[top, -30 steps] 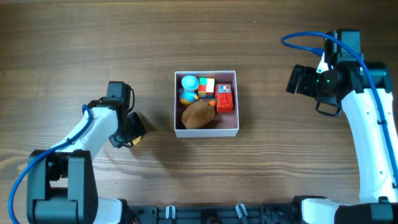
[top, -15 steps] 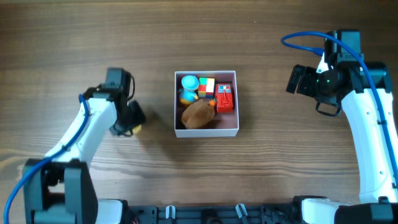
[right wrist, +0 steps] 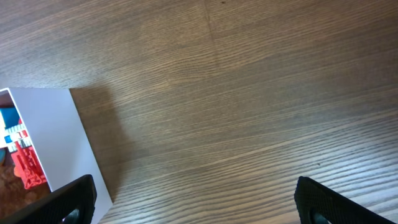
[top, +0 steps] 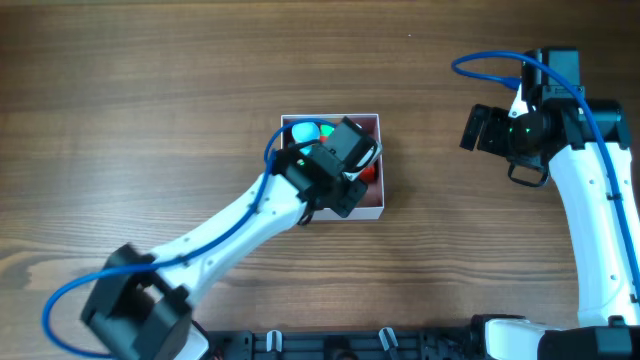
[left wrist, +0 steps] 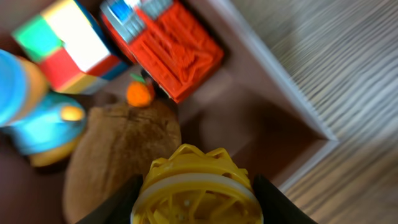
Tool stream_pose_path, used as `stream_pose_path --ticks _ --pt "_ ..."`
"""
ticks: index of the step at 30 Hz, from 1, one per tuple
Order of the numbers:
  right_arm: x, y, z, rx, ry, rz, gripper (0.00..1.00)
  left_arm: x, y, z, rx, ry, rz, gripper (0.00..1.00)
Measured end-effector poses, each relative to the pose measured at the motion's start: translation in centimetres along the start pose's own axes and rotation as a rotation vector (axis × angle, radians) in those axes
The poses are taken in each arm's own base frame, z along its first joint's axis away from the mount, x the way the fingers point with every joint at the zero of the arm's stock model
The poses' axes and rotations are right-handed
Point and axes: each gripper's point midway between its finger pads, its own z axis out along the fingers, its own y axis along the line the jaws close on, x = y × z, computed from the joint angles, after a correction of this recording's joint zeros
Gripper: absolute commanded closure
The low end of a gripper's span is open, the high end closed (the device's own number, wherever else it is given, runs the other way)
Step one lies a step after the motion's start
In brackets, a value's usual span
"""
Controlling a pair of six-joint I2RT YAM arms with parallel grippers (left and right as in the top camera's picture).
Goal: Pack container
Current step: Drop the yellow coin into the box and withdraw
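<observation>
The container (top: pixel 368 211) is a white square box with a pink inside at the table's middle. In the left wrist view it (left wrist: pixel 292 93) holds a red toy (left wrist: pixel 168 46), a multicoloured cube (left wrist: pixel 59 40), a blue and yellow toy (left wrist: pixel 37 118) and a brown plush (left wrist: pixel 118 155). My left gripper (left wrist: pixel 196 208) is shut on a yellow toy crown (left wrist: pixel 196 190) and hangs over the box's front right part; from overhead it (top: pixel 340 180) covers the box. My right gripper (right wrist: pixel 196 202) is open and empty over bare wood, right of the box (right wrist: pixel 68 143).
The wooden table (top: pixel 150 80) surrounds the box on all sides. The right arm (top: pixel 530 125) stands at the far right. The left arm (top: pixel 240 225) stretches from the front left across to the box.
My left arm has swung right from the table's left side to above the box, carrying the yellow crown. The right arm has not moved.
</observation>
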Motion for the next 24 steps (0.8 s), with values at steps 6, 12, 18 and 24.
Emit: stream_pose_path --ticks 6,12,18,24 --pt "0.0 0.0 0.0 0.000 0.000 0.000 0.00 0.0 0.1 1.6 -0.006 0.016 0.019 0.00" --pt "0.0 0.0 0.0 0.000 0.000 -0.003 0.00 -0.5 1.0 0.4 -0.045 -0.013 -0.019 0.00" --pt "0.0 0.0 0.0 0.000 -0.001 -0.004 0.04 0.9 9.9 -9.7 -0.181 -0.145 -0.366 0.00" --pt "-1.5 0.9 -0.1 -0.043 -0.060 -0.032 0.00 6.0 20.9 -15.7 -0.373 -0.221 -0.744 0.00"
